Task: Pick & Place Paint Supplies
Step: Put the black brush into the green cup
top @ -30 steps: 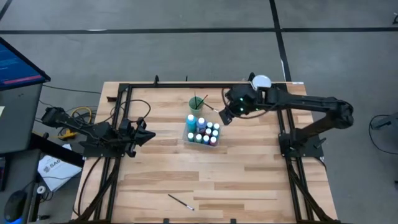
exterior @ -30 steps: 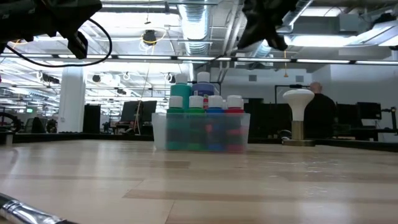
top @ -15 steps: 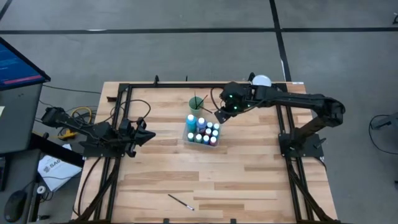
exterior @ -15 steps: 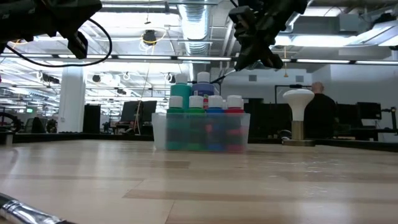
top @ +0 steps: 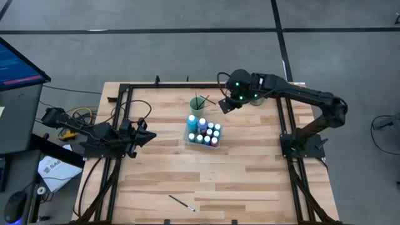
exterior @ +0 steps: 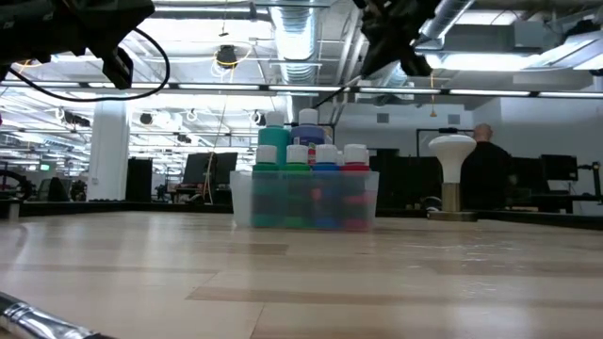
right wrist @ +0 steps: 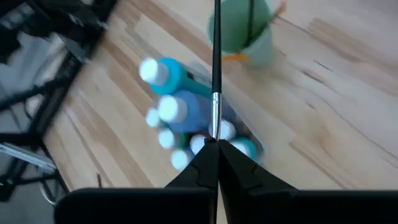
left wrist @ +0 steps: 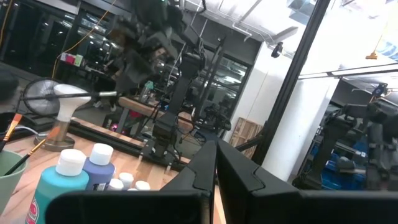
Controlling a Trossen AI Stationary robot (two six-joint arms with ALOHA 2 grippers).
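A clear tray with several white-capped paint bottles stands mid-table. Just beyond it is a green cup with brushes standing in it. A thin dark paintbrush is in my right gripper, which is shut on it and hovers above the table to the cup's right. Another paintbrush lies flat near the table's near edge. My left gripper waits shut at the table's left side, above the wood. My right gripper pinches the paintbrush between its two fingers at the silvery ferrule end. The fingers slant downward, and the brush runs on along their line. Its long dark handle sticks out ahead of the fingertips toward the green cup, clear of the table.
A white round-topped stand sits at the table's far right corner. Black frame rails run along the far edge and both sides. Bare wood lies between the tray and the near edge. A person stands in the room behind.
My right gripper has gone toward the table's far edge, still shut on the paintbrush, and has tipped and rolled somewhat. The brush has travelled with it, clear of the table.
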